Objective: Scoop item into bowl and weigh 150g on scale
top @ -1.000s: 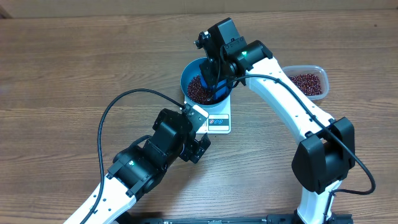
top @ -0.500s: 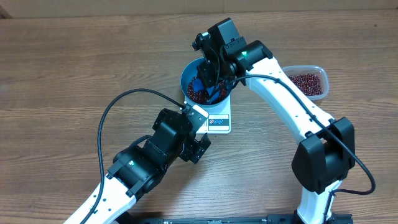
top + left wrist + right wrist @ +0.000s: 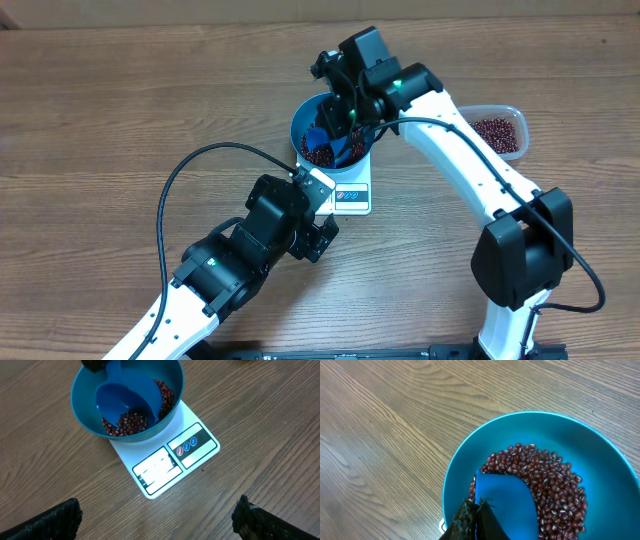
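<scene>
The blue bowl stands on the white scale with dark red-brown beans heaped in it. My right gripper reaches down into the bowl from above, shut on the handle of a small blue scoop. In the right wrist view the scoop lies bottom-up on the beans, inside the bowl, with the shut gripper at its edge. My left gripper hangs open over bare wood in front of the scale, holding nothing.
A clear plastic tub with more beans sits at the right, behind my right arm. A black cable loops over the table left of the scale. The left arm's body lies just in front of the scale.
The right gripper has turned the scoop inside the bowl, so more of its blue shows among the beans. The left arm has not moved.
</scene>
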